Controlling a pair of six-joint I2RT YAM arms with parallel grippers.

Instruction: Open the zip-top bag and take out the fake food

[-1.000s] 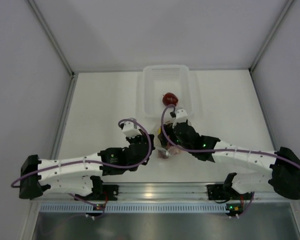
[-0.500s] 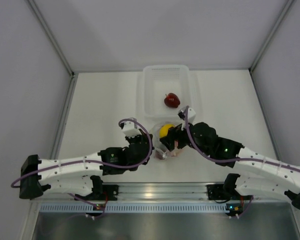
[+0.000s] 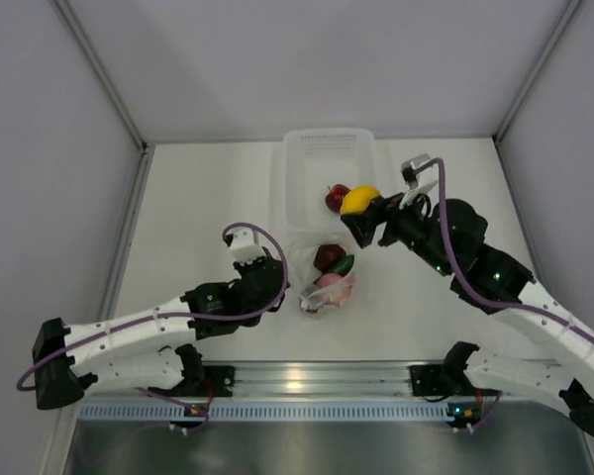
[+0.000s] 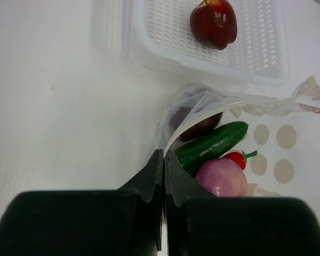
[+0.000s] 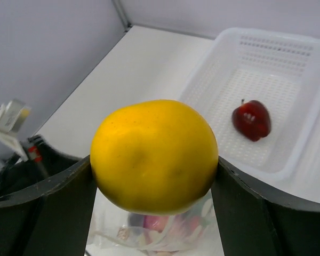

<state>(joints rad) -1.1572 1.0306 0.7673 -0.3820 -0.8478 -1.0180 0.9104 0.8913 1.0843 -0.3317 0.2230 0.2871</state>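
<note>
- Two sets of fingers are at work. The left fingers are clenched flat together, and the pale lip of the zip-top bag runs right into their tips. We take it they pinch that lip, though the film is too thin to be sure.
- Just past those tips the bag gapes open on the desk. Inside lie a green cucumber, a pinkish onion, a red chili and a dark purple piece.
- The right fingers are clamped on the yellow pear, one finger on each flank, lifted clear of the bag, which lies below them.
- Ahead of and below these fingers stands the white basket, the dark red apple already in it. Whether the pear has fully crossed the rim we cannot tell.
- As we judge it, the step in hand is setting the pear in the basket. To do it well we would carry it well past the rim, come low before letting go, and aim for bare mesh beside the apple — dropped from height, a round toy may bounce out.
- We would then spread the fingers wide and rise straight up.
- The left fingers need only grip firmly without tugging, so the mouth gapes for the next reach.
</note>
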